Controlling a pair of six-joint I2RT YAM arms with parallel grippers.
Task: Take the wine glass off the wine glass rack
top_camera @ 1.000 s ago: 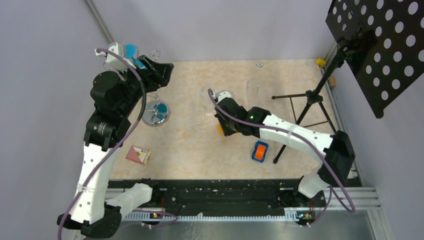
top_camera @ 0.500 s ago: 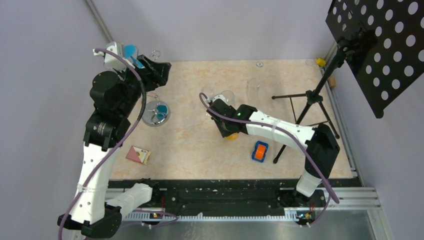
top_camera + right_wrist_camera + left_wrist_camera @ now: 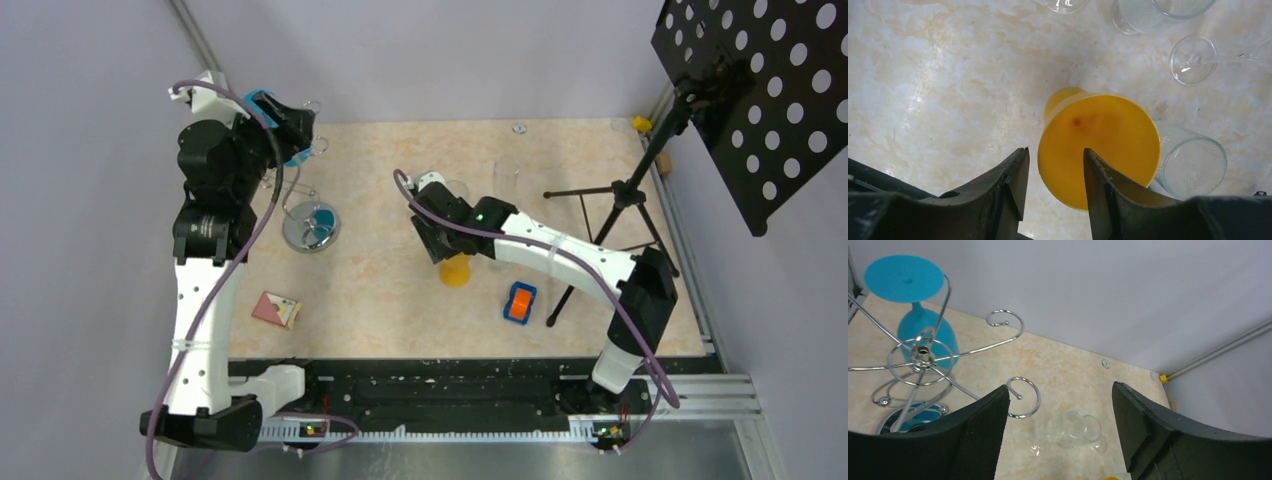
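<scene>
Robot lab, walled test table [image 3: 380, 300]

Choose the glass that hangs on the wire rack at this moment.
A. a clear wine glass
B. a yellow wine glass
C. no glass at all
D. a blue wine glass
D: in the left wrist view the blue wine glass hangs foot up from an arm of the wine glass rack, while the yellow glass is down on the table.

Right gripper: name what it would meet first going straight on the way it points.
The yellow-orange glass, directly beyond the right gripper's parted fingertips. It looks very close, though depth is unclear.
</scene>
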